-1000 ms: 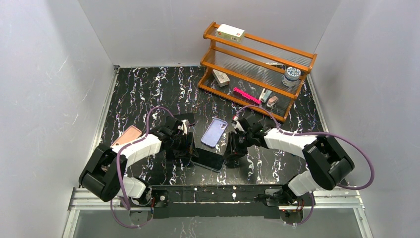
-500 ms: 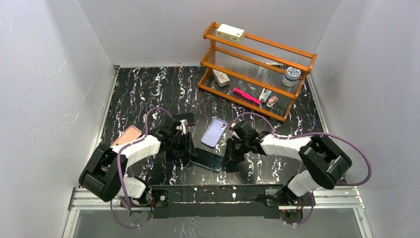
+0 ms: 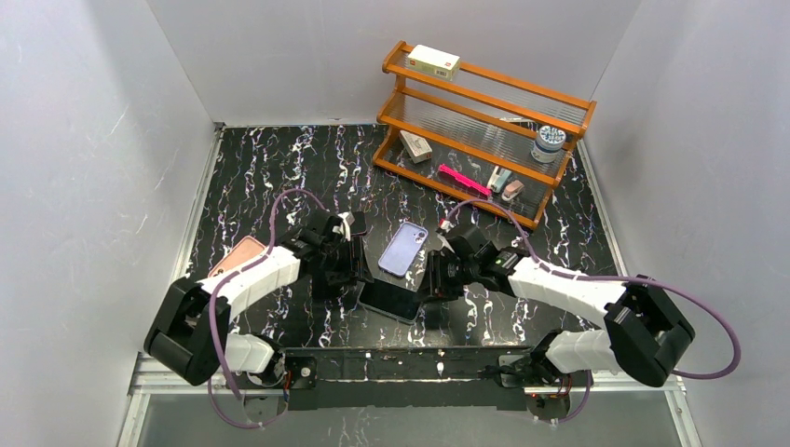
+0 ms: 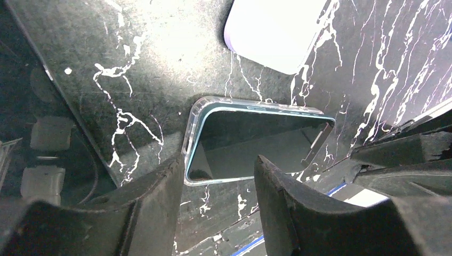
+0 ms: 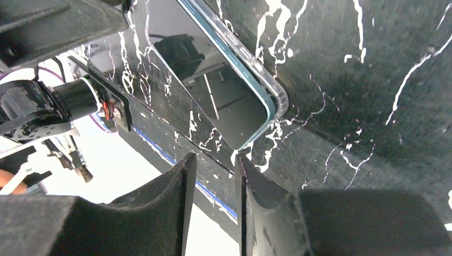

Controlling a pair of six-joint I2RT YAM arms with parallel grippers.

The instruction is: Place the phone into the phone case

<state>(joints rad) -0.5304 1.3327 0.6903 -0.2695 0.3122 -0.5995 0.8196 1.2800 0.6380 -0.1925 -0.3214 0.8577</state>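
A dark phone with a teal edge [image 3: 392,300] lies screen up inside the rim of a clear phone case near the table's front edge. It also shows in the left wrist view [image 4: 256,141] and the right wrist view [image 5: 213,80]. My left gripper [image 3: 358,279] is open and empty at the phone's left end, fingers [image 4: 160,197] just short of its corner. My right gripper [image 3: 431,289] is at the phone's right end, with a narrow gap between its fingers [image 5: 256,181] and nothing held.
A lavender case [image 3: 403,248] lies just behind the phone, also in the left wrist view [image 4: 272,29]. A pink phone [image 3: 238,253] lies at the left. A wooden shelf [image 3: 484,126] with small items stands at the back right.
The right arm has swung its elbow out to the right while its gripper stays at the phone's right end. The left gripper has shifted slightly. The phone has not moved.
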